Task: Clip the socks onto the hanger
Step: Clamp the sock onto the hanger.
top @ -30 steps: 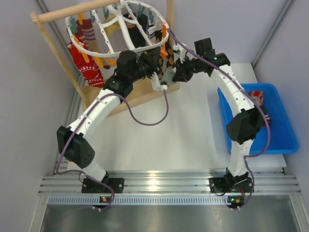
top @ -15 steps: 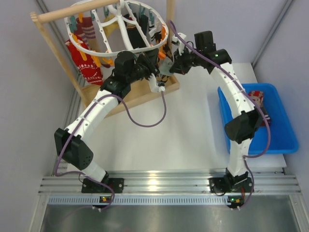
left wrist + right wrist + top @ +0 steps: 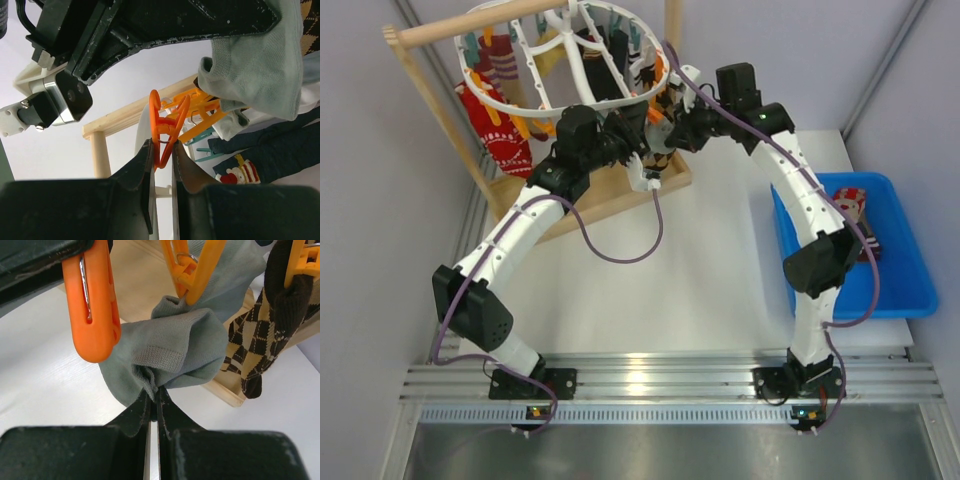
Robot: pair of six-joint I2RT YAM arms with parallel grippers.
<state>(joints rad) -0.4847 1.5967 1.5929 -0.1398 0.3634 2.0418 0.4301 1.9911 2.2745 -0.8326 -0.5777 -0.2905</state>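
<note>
The white oval hanger (image 3: 485, 95) hangs from a wooden rod at the back left, with red patterned socks (image 3: 505, 145) and dark socks clipped to it. My left gripper (image 3: 162, 152) is shut on an orange clip (image 3: 167, 122), squeezing its handle end. My right gripper (image 3: 155, 397) is shut on a plain grey sock (image 3: 175, 350) and holds it up just under another orange clip (image 3: 192, 270), whose tip touches the sock's top. A brown-and-black argyle sock (image 3: 265, 335) hangs clipped at the right. In the top view both grippers meet under the hanger's right rim (image 3: 655, 125).
The wooden rack's base board (image 3: 620, 190) lies under the hanger. A blue bin (image 3: 895, 285) with more socks stands at the right of the table. The left arm's orange clip (image 3: 95, 315) hangs large at the upper left of the right wrist view.
My right gripper has moved up and left with the grey sock, closer to the hanger's rim and my left gripper. The left arm has shifted only slightly.
</note>
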